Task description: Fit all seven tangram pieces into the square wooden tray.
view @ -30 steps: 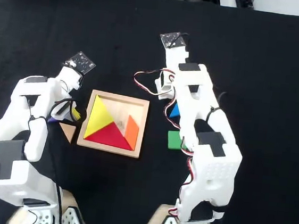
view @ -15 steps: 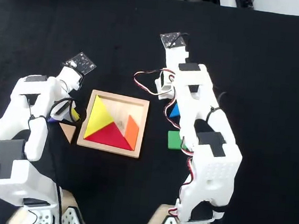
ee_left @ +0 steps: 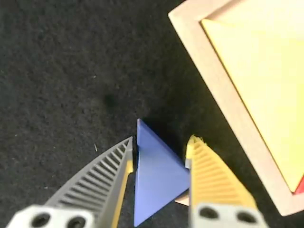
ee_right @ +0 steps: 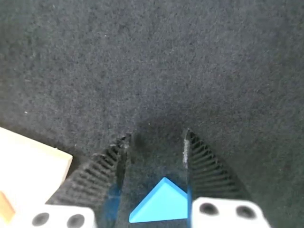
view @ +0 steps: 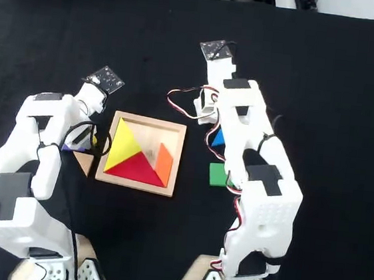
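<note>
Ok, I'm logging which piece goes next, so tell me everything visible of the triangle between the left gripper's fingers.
The violet-blue triangle is a flat, matte, solid-coloured piece with sharp corners, one tip pointing away from the wrist. The left gripper clamps it, a finger on each side. It sits beside the wooden tray, outside it, over black cloth, partly covering a tan piece.

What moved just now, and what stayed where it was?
The left gripper, closed on the dark blue triangle, slid a tiny bit toward the wooden tray. That triangle was newly grabbed, and nothing was dropped. The right gripper, open around the light blue triangle, stayed put, and so did the tray, the green square and the tan triangle.
</note>
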